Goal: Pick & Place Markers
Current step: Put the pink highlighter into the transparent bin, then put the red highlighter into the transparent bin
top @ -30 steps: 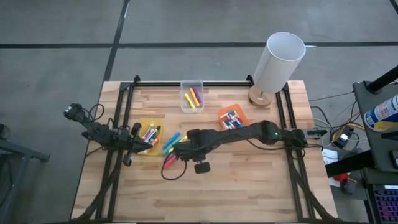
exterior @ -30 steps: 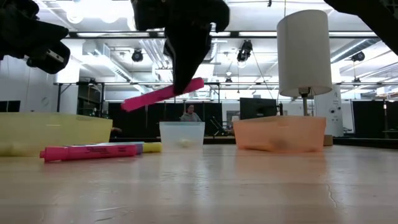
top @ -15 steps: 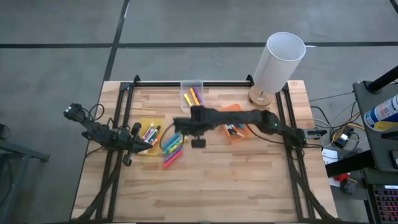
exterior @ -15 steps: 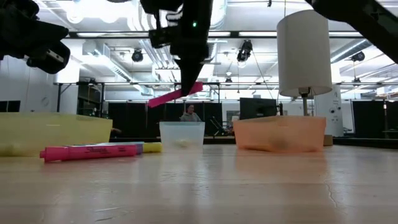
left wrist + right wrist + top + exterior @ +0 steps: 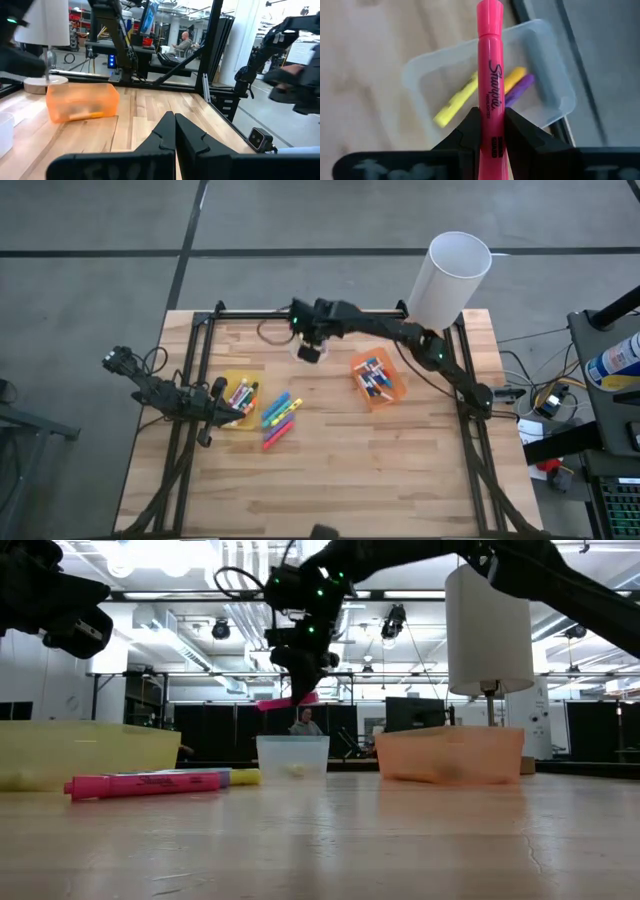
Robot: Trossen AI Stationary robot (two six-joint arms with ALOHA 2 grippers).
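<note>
You see the right gripper [image 5: 489, 127] clamped on a chunky, smooth pink plastic highlighter [image 5: 490, 75] with black script lettering along its barrel; its two dark fingers [image 5: 465, 131] pinch the barrel on both sides, and most of its length, with the rounded tip, juts out ahead of them. Directly beyond that tip, under your gripper, sits the small rectangular clear plastic bin [image 5: 550, 75] with rounded corners and frosted walls, and inside it lie a yellow highlighter [image 5: 455, 102], an orange one [image 5: 515, 77] and a purple one [image 5: 520, 92], all slanted the same way and touching or nearly so. From the low view you find the pink highlighter [image 5: 288, 700] hanging almost level above the clear bin [image 5: 292, 755], apart from its rim. From above, the right gripper [image 5: 311, 338] is stretched over that bin at the far edge of the pale butcher-block wooden table [image 5: 400, 470]. To its side sits the translucent orange bin [image 5: 393, 387] holding slim white-barrelled markers [image 5: 372, 374], and a loose cluster of blue, yellow and pink highlighters [image 5: 278, 418] lies well away towards the near side, beside the yellow bin [image 5: 232, 380]. Your left gripper [image 5: 174, 131] waits with fingers pressed together, holding nothing, at the yellow bin's edge [image 5: 215, 408]. A tall white cylindrical lampshade [image 5: 448, 275] stands on a round wooden base near the far corner.
</note>
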